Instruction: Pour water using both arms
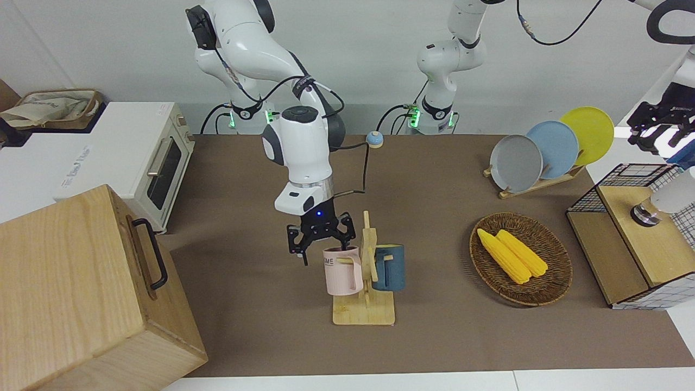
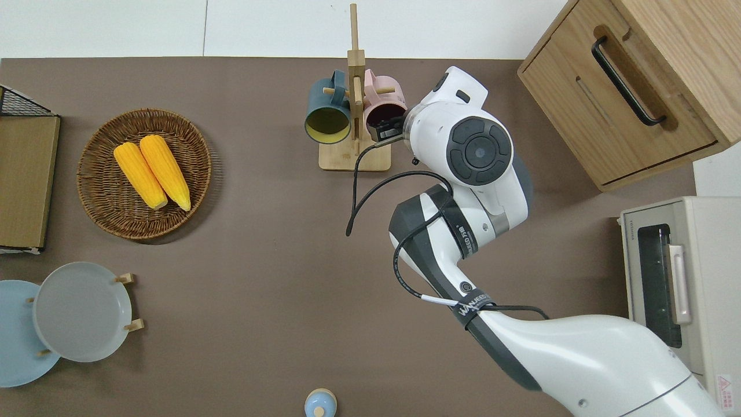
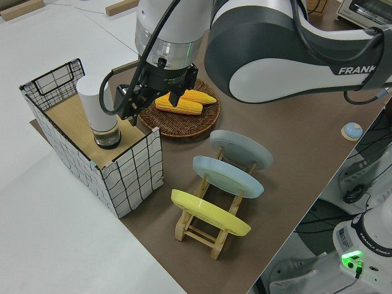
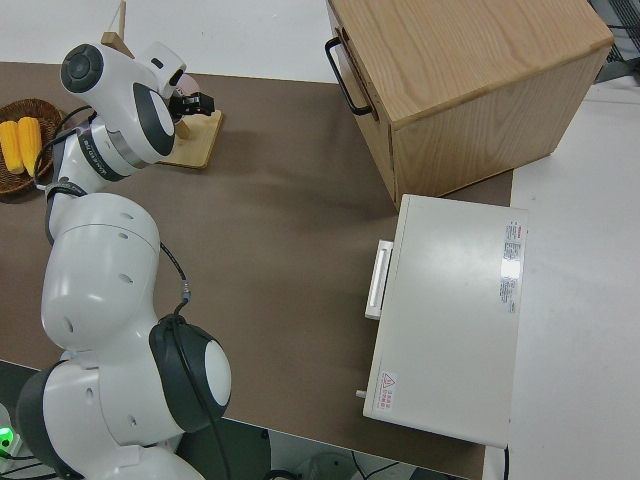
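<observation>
A pink mug (image 1: 342, 271) and a blue mug (image 1: 390, 269) hang on a wooden mug rack (image 1: 364, 315) near the table's middle. My right gripper (image 1: 324, 247) is down at the pink mug's rim (image 2: 385, 107), open, one finger outside the mug; the wrist hides where the other one is. My left gripper (image 3: 152, 104) hangs open just beside a tall white bottle (image 3: 98, 110) and does not touch it. The bottle stands on a wooden box inside a wire basket (image 3: 131, 177) at the left arm's end of the table. No water shows.
A wicker basket (image 1: 563, 263) with two corn cobs lies between the mug rack and the wire basket. A rack of three plates (image 1: 543, 149) stands nearer the robots. A toaster oven (image 1: 146, 146) and a wooden cabinet (image 1: 81, 293) fill the right arm's end. A small blue bell (image 1: 374, 139) sits near the arm bases.
</observation>
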`<state>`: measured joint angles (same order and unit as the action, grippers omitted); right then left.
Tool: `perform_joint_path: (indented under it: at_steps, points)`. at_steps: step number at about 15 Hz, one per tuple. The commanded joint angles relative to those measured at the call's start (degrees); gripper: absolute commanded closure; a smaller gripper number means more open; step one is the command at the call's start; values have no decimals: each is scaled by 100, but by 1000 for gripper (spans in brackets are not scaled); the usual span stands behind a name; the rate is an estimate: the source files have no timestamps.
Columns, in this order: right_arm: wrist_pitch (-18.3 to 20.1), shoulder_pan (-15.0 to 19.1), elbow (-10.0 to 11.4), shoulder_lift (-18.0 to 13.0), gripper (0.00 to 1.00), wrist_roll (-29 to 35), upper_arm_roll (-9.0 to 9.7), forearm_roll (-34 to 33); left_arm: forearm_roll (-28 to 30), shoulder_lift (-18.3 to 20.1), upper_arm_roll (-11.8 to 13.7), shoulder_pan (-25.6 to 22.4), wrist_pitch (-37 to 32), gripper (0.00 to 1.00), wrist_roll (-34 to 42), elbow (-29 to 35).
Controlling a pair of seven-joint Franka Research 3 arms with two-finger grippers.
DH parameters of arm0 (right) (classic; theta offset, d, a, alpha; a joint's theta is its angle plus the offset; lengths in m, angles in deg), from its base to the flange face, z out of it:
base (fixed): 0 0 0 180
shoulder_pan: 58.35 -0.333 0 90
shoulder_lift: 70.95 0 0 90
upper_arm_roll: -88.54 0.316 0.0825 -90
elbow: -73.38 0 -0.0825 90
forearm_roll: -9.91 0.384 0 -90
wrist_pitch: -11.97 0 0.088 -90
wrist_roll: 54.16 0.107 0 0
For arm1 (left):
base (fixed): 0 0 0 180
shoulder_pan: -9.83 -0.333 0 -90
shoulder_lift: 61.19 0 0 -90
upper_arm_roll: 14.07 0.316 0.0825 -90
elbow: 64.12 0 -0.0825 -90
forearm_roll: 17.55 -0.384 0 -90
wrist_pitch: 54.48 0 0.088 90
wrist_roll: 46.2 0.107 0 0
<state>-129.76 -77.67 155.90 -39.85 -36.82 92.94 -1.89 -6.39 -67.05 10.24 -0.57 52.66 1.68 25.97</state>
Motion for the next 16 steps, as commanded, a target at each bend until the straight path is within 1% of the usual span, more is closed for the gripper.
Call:
perform_joint_path:
  at_steps: [1,3,5,7,9,11,13,14,16]
  points:
    - [-320,-2,-87,98,90,103,-9,-279,563,-170,-23,-163,596,5,135,-54]
    - [-355,7,-96,115,226,103,-9,-288,747,-284,-32,-181,869,2,161,-45]
    - [-504,33,-96,116,364,85,-9,-340,1036,-381,-32,-277,1080,2,345,-27]
    - [-513,60,-96,116,456,94,-9,-542,1335,-469,-32,-383,1256,2,477,60]
    - [-592,69,-96,142,559,68,-9,-630,1713,-478,-32,-384,1624,2,539,279]
    - [-794,95,-96,151,663,59,-9,-735,1942,-487,-58,-375,2011,2,565,499]
    - [-856,95,-96,168,782,59,-9,-797,2162,-505,-85,-331,2345,0,565,649]
    - [-856,86,-96,168,816,59,-9,-798,2293,-574,-93,-314,2477,0,565,693]
    - [-856,95,-96,168,848,59,-9,-806,2540,-671,-172,-313,2662,0,565,685]
